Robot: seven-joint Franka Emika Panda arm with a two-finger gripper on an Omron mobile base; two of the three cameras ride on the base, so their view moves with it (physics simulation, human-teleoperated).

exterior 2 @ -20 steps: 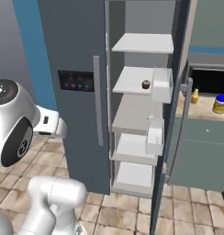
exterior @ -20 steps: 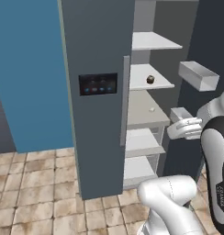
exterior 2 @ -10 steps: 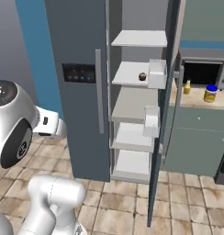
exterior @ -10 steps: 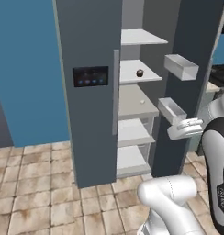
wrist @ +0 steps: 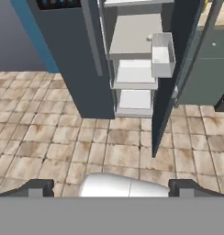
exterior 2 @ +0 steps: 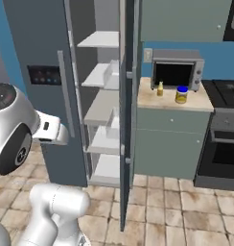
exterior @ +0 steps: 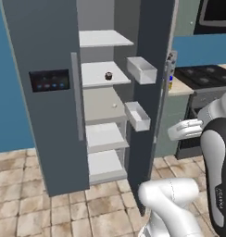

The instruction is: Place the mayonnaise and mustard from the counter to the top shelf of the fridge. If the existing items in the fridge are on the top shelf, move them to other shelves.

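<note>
My left base camera faces the open fridge (exterior: 50, 92) shelves. My right base camera shares it (exterior 2: 90, 96), edge-on, plus the counter (exterior 2: 174, 100). My hand camera looks down from farther back.

The arm (exterior: 175, 203) is glossy white with rounded, bulbous links, dark grey joint bands and a round dark joint cap; 2 small dark fingertips (wrist: 38, 188).
</note>
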